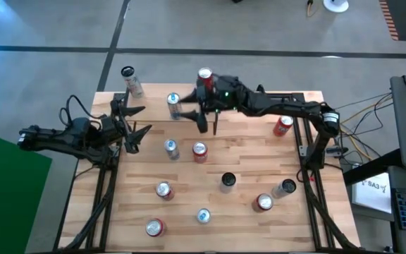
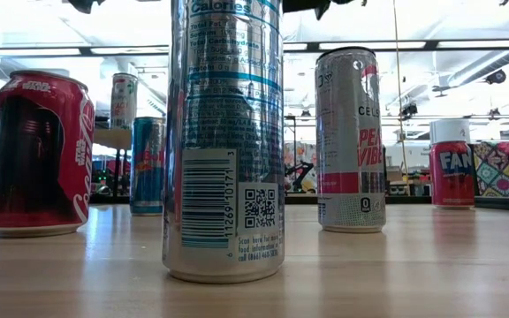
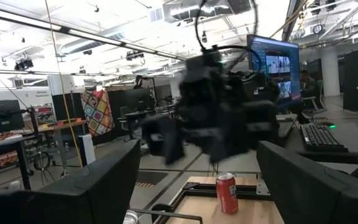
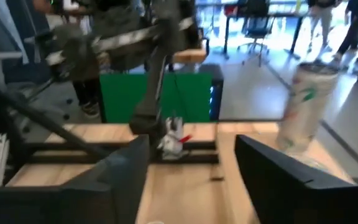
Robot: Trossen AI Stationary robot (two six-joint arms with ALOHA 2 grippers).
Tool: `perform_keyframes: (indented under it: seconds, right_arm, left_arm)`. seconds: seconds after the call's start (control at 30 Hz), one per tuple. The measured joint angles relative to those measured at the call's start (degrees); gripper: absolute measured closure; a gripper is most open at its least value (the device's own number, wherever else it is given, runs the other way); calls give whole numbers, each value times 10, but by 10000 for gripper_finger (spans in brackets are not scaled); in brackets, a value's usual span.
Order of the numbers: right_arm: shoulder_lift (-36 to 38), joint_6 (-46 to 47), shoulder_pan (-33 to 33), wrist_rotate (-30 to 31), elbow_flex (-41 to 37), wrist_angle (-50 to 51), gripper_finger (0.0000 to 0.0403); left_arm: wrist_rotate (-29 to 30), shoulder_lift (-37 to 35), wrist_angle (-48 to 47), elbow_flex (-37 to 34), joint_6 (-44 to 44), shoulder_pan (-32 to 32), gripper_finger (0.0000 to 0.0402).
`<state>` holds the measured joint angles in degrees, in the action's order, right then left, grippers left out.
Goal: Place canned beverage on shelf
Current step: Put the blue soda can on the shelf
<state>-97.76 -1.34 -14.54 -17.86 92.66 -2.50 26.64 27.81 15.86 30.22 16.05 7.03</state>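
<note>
Our right gripper (image 1: 189,113) hovers at the bench's far side, jaws spread and gripping nothing, just beside a silver can (image 1: 173,102). The shelf (image 2: 111,134) stands at the far left, already carrying one can. If the jaws close off-centre they could tip the can; our left gripper (image 1: 132,130) waits, spread.

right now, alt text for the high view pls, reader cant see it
Overhead view of a wooden table scattered with upright drink cans. The right gripper reaches over the far edge beside a silver can, jaws empty, while the left gripper waits open at the left edge.
</note>
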Motion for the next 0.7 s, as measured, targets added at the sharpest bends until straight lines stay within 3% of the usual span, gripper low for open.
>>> perform_keyframes:
  seconds: [0.37,0.7]
  right_arm:
    - [-31,20,38,76,-1,21,380]
    - [-91,53,38,150,-1,19,390]
  left_arm:
    - [0,0,0,0,0,0,95]
    - [0,0,-2,0,0,0,95]
